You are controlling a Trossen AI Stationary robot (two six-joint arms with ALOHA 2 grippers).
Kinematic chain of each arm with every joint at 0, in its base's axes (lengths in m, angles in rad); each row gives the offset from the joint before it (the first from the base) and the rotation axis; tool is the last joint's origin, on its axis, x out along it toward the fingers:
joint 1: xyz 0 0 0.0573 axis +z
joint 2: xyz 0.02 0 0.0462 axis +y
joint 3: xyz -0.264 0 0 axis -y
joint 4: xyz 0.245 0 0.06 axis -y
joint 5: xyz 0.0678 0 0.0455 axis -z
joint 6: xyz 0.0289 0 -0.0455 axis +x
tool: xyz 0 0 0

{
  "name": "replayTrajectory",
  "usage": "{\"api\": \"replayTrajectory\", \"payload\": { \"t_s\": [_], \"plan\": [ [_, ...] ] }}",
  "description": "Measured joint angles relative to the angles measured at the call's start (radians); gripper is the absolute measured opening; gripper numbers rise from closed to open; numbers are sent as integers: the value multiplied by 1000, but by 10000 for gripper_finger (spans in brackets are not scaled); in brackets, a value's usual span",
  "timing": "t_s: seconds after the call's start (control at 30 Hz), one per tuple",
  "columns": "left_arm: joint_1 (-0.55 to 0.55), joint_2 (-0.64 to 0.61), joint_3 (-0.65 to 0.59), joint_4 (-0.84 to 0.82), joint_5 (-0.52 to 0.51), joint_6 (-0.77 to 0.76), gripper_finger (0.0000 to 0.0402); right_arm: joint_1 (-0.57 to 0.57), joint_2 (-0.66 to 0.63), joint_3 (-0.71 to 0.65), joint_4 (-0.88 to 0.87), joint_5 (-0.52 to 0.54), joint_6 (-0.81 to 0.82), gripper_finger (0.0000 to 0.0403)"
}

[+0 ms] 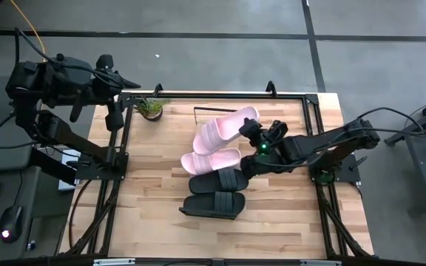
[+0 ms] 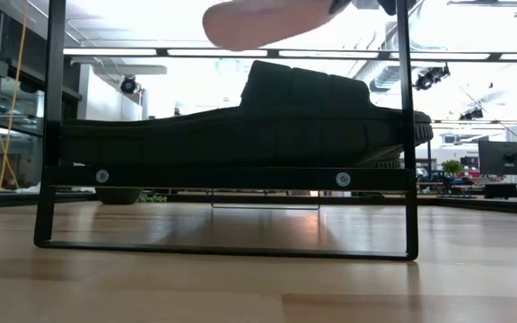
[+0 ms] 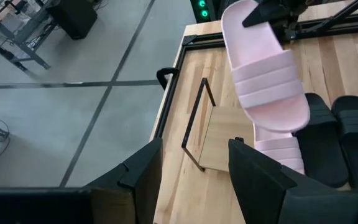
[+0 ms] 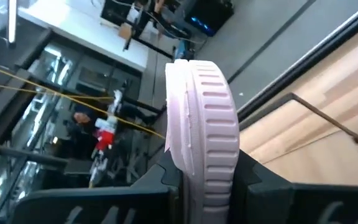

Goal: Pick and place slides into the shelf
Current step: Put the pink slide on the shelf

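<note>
A pale pink slide (image 1: 224, 129) hangs above the table's middle, with my right gripper (image 1: 254, 134) shut on it; it also shows at the top of the low view (image 2: 267, 22). A second pink slide (image 1: 211, 160) lies below it, and two black slides (image 1: 217, 181) (image 1: 213, 205) lie side by side toward the near edge. The shelf's board (image 3: 219, 140) with its black wire frame (image 3: 194, 124) stands just beyond the lying pink slide (image 3: 278, 152). My left gripper (image 3: 191, 186) waits open, high over the table's far left corner. My right gripper pinches the lifted pink slide at its heel end (image 4: 204, 168), one finger (image 4: 166, 180) on each face of the sole. The fingers come nearly level from the table's right side. The slide is clear of the table and reaches away from the gripper, strap and toe end (image 3: 281, 115) lowest.
A small potted plant (image 1: 151, 108) stands at the far left of the table. Black frame rails (image 1: 220, 96) run along the table's edges. Bare wood (image 1: 146, 199) shows left of the slides.
</note>
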Motion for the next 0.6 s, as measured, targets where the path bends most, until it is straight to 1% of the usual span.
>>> {"api": "replayTrajectory", "payload": {
  "t_s": [0.1, 0.2, 0.33, 0.43, 0.5, 0.6],
  "plan": [
    [0, 0, 0, 0, 10, -1, 168, 10, -48, -42, 35, 27, 1, 37],
    [0, 0, 0, 0, 19, -1, 168, 18, -88, -87, 83, 93, 0, 37],
    [0, 5, 0, 0, 19, -1, 168, 18, -127, -136, 97, 136, -3, 37],
    [0, 12, 0, 0, 19, 5, 168, 8, -152, -200, 158, 153, -2, 37],
    [0, 18, 0, 0, 19, 9, 168, 1, -167, -268, 222, 154, 0, 39],
    [0, 31, 0, 0, 19, 11, 168, -10, -177, -402, 439, 154, 0, 40]
  ]
}}
